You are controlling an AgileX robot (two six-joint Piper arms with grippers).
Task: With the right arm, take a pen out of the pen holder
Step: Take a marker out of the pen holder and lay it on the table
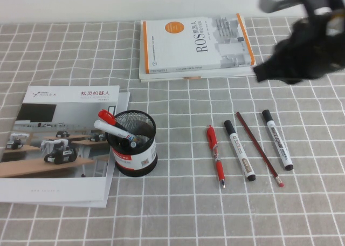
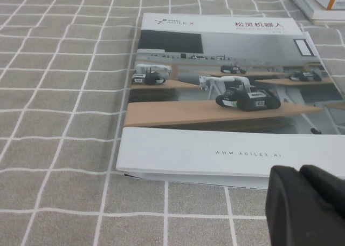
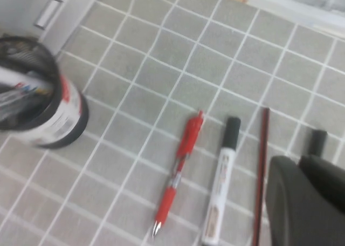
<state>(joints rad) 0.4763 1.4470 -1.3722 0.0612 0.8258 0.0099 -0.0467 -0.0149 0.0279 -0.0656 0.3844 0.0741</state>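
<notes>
The black mesh pen holder [image 1: 132, 143] [image 3: 38, 95] stands left of the table's middle. Sticking out of it are a red-capped marker [image 1: 108, 116] and a white marker [image 1: 116, 130]. To its right four pens lie side by side on the cloth: a red pen [image 1: 214, 156] [image 3: 178, 173], a black-capped white marker [image 1: 240, 150] [image 3: 221, 186], a dark red pencil [image 1: 259, 149] [image 3: 261, 176] and a whiteboard marker [image 1: 277, 139] [image 3: 318, 141]. My right gripper [image 1: 262, 72] [image 3: 301, 162] hangs blurred above the back right, shut and holding nothing. My left gripper [image 2: 299, 173] is shut near the brochure's front edge.
An AgileX brochure [image 1: 59, 143] [image 2: 226, 89] lies left of the holder, touching its base. A white and orange ROS book [image 1: 194, 46] sits at the back centre. The checked grey tablecloth [image 1: 178, 213] covers the table.
</notes>
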